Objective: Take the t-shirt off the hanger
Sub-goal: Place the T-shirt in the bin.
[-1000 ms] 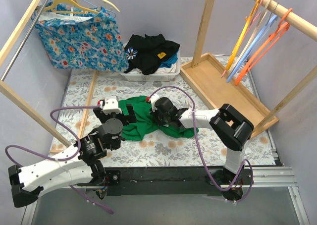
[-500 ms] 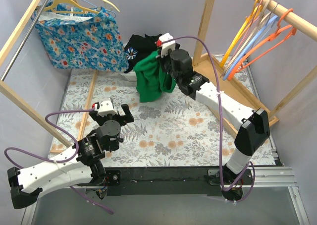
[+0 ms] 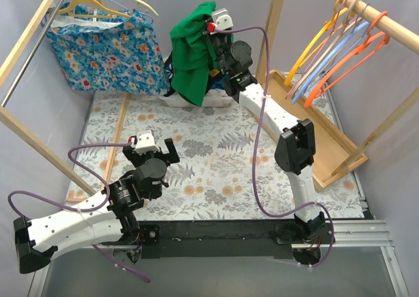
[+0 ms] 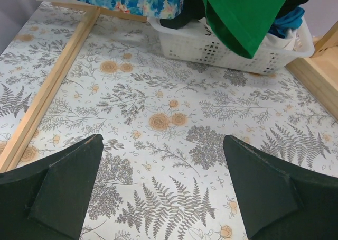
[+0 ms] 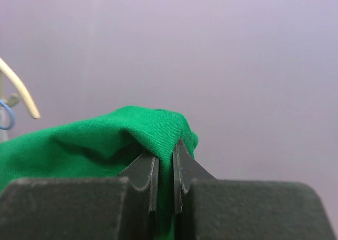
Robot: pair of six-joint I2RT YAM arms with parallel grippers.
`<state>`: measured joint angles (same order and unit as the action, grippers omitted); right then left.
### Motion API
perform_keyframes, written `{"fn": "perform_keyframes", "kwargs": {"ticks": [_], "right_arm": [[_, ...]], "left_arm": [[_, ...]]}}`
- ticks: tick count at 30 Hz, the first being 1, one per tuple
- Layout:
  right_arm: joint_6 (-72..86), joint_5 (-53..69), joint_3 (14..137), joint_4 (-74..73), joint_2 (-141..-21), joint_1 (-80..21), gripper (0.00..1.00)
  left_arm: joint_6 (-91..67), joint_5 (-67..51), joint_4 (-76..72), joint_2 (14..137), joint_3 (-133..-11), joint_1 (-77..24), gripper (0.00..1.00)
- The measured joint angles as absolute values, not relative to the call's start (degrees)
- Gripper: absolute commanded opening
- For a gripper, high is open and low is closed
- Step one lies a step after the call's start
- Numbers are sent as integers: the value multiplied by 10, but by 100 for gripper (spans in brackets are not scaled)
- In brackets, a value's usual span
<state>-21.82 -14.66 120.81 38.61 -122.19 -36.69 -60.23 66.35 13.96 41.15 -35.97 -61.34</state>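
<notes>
Flower-patterned cloth covers the table (image 3: 222, 173), and above its far edge, in the upper middle of the top view, the green t-shirt (image 3: 188, 55) hangs in a bunched drape. The right gripper (image 5: 165, 156) holds it up, jaws clenched on a fold of the fabric. No hanger shows inside the shirt, though the folds could hide one. Directly beneath it sits the white laundry basket (image 4: 211, 47), already holding dark clothes. The left gripper (image 4: 162, 142) hovers low over the table in the lower left, jaws spread and empty. Spare hangers (image 3: 334, 48) hang on the rail at upper right, and a blue floral garment (image 3: 105, 48) at upper left. This looks like the drop-off step. The next move calls for releasing the shirt squarely over the basket so it lands inside.
</notes>
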Motion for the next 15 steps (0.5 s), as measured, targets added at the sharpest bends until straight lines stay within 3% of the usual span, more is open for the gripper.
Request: {"fn": "perform_keyframes", "kwargs": {"ticks": [6, 15], "right_arm": [[-195, -130, 1276, 422, -1317, -325, 1], [-134, -121, 1159, 474, -1327, -298, 1]], "left_arm": [[-605, 655, 142, 436, -360, -613, 98], [-610, 635, 142, 457, -360, -613, 98]]}}
